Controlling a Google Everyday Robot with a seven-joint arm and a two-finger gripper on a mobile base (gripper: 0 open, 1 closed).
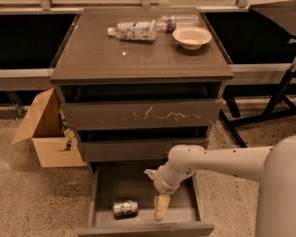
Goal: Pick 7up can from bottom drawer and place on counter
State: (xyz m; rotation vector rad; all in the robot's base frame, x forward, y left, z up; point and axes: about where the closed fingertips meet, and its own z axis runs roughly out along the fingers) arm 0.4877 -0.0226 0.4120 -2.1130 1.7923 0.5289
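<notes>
Smooth white tubular arm with dark specks, tan tool over bottom drawer.

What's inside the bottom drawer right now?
The 7up can lies on its side near the front of the bottom drawer, and the gripper hangs beside it, not touching. The drawer's back is hidden under the middle drawer and the arm.
</notes>
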